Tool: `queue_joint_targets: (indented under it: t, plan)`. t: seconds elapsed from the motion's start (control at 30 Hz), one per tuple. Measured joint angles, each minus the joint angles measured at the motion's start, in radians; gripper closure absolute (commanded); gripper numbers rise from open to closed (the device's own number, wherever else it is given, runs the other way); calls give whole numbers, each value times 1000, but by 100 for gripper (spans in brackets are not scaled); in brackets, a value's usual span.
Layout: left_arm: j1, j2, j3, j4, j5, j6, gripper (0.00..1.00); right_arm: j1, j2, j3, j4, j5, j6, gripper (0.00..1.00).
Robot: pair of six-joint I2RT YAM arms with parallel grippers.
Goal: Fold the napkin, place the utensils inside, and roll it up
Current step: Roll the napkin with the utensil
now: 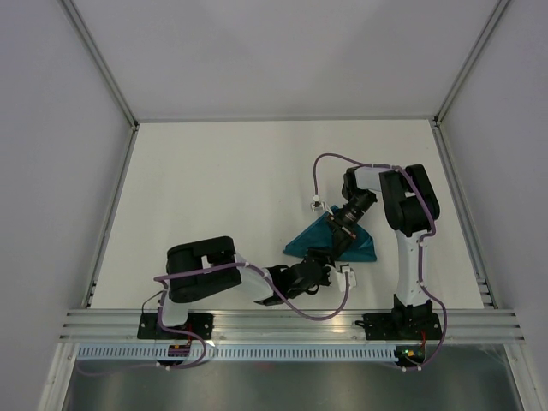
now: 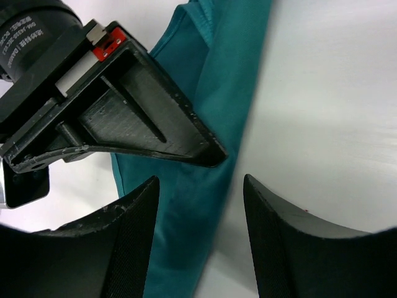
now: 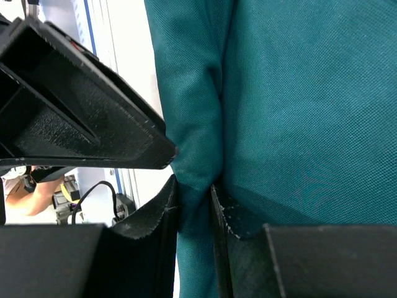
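The right tool [image 3: 195,195] pinches a ridge of the napkin [image 3: 298,93]; the left tool [image 2: 200,186] hangs released, straddling the napkin's edge.

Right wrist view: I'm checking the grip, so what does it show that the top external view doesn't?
Only the right wrist view: the right hand shut on a raised fold of the teal-green cloth napkin. Only the top external view: the napkin's triangular outline, the whole left arm, the right arm and the white table. Both: the napkin, with the left hand beside the right.
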Motion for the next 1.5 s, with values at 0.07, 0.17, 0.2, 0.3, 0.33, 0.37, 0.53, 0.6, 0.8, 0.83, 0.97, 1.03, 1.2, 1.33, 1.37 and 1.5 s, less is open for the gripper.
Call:
queue_joint_targets:
  t: [0.07, 0.17, 0.2, 0.3, 0.33, 0.37, 0.53, 0.6, 0.8, 0.83, 0.97, 1.03, 1.2, 1.33, 1.37, 1.5]
  plan:
    - [14, 2, 6, -3, 1, 0, 39, 0, 5, 5, -6, 1, 0, 85]
    - [32, 4, 15, -19, 8, 0, 44, 0, 17, 17, -18, 0, 2, 85]
    - [37, 4, 22, -35, 12, 0, 45, 0, 20, 20, -22, 0, 3, 85]
    - [43, 6, 49, -87, 29, -6, 53, 0, 29, 30, -31, 2, 6, 85]
    - [44, 8, 61, -111, 35, -10, 59, -1, 31, 33, -33, 3, 7, 85]
    - [44, 11, 73, -130, 37, -16, 64, -1, 31, 35, -35, 5, 7, 85]
    - [56, 19, 103, -186, 67, -35, 85, -1, 33, 51, -41, 18, 11, 75]
    - [62, 19, 108, -197, 82, -38, 89, -1, 33, 56, -40, 20, 17, 65]
    - [85, 10, 115, -221, 144, -55, 98, -3, 7, 57, -38, 21, 50, 49]
    - [90, 10, 116, -224, 154, -58, 98, -4, -3, 57, -32, 23, 53, 48]
    - [113, 0, 120, -243, 212, -80, 98, -10, -71, 57, 36, 39, 80, 43]
    - [122, -4, 125, -258, 239, -91, 98, -23, -117, 57, 69, 40, 97, 43]
    - [153, -13, 145, -306, 314, -127, 98, -82, -245, 59, 135, 35, 161, 42]
    - [211, -20, 173, -363, 442, -191, 98, -170, -334, 65, 180, 10, 213, 43]
    - [232, -21, 185, -383, 485, -212, 98, -198, -354, 65, 191, 3, 220, 43]
    - [315, -14, 249, -500, 657, -298, 98, -319, -446, 43, 238, -31, 229, 43]
